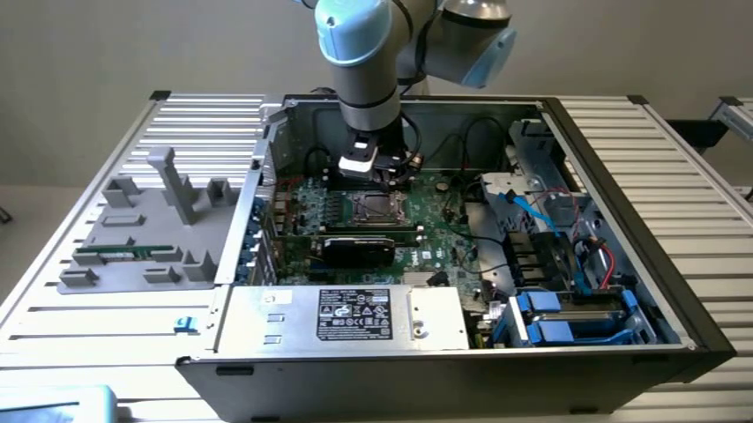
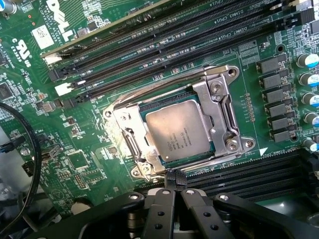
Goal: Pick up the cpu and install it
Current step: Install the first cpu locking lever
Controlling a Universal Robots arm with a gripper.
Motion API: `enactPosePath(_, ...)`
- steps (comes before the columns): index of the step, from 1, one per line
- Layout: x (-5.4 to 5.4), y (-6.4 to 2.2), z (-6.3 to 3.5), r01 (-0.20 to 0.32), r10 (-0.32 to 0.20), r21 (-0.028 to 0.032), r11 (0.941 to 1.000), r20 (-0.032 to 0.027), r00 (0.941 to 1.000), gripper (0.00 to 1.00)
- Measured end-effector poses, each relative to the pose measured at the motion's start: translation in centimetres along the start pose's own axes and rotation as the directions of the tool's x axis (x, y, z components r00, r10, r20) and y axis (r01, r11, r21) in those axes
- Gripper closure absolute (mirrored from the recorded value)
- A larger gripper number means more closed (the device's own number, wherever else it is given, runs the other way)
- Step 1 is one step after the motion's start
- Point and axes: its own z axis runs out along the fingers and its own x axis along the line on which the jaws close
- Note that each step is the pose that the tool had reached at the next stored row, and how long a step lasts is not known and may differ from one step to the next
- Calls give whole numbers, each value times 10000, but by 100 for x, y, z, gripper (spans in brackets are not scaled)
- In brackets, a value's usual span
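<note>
The cpu (image 2: 179,130), a small square chip with a pale silver top, lies flat in the motherboard socket (image 2: 219,107), inside its metal frame. My gripper (image 2: 175,175) is shut with its two black fingertips pressed together and nothing between them, just off the socket frame's edge, a little above the board. In the exterior view the gripper (image 1: 374,179) hangs straight down over the socket (image 1: 374,208) in the middle of the open computer case (image 1: 612,167).
Black memory slots (image 2: 149,45) flank the socket. A black graphics card (image 1: 359,248) lies just in front of it, with a power supply (image 1: 341,315) nearer the case front. Cables and blue drive bays (image 1: 577,317) fill the exterior view's right. A grey tray (image 1: 141,233) holding a green memory stick (image 1: 118,253) sits outside at the left.
</note>
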Motion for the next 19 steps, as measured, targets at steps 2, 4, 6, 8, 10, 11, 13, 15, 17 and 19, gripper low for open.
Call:
enactPosePath(2,-1,0,3,-2,2,7,10000,3,10000,89)
enactPosePath(4,-1,-1,5,-4,4,21,10000,7,10000,89)
enactPosePath(6,-2,-2,7,-8,7,36,10000,12,10000,89)
enactPosePath(8,-2,-3,8,-10,9,49,10000,16,10000,89)
enactPosePath(10,-2,-3,8,-11,11,59,10000,21,10000,89)
enactPosePath(11,-3,-3,7,-13,13,64,10000,24,10000,89)
enactPosePath(13,-3,-1,5,-15,15,75,10000,31,10000,89)
enactPosePath(15,-3,-3,7,-21,20,100,9999,39,10000,89)
enactPosePath(17,-3,-2,6,-26,26,130,9999,49,10000,89)
enactPosePath(19,-4,3,-4,-28,27,137,9999,59,10000,89)
